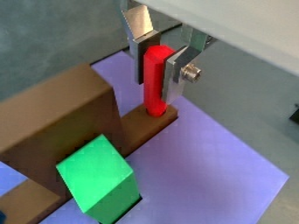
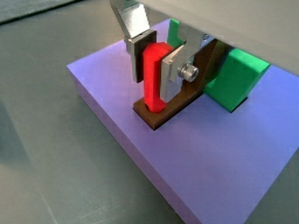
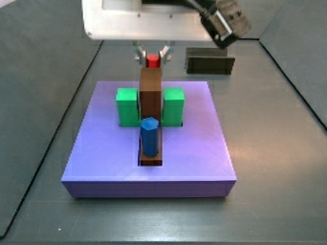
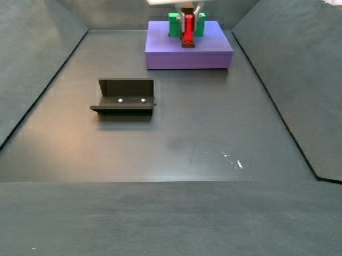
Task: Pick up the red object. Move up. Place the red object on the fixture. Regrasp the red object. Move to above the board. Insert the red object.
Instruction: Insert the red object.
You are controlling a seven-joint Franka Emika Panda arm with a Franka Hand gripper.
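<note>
Over board [image 2: 117, 105], gripper [image 1: 162, 54] hung low, fingers [image 1: 177, 72] clamped on red object [image 1: 155, 80]. Red object stood upright, lower end in slot at end of brown block [image 1: 52, 122], beside green block [image 1: 100, 179]. Blue peg [image 3: 148, 135] stood at block's opposite end. Fixture [image 4: 123, 97] sat well apart on floor.

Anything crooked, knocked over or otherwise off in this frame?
Nothing stands out. The red peg stands upright between the tool plates, its lower end in the brown block on the board. The fixture sits apart, empty.
</note>
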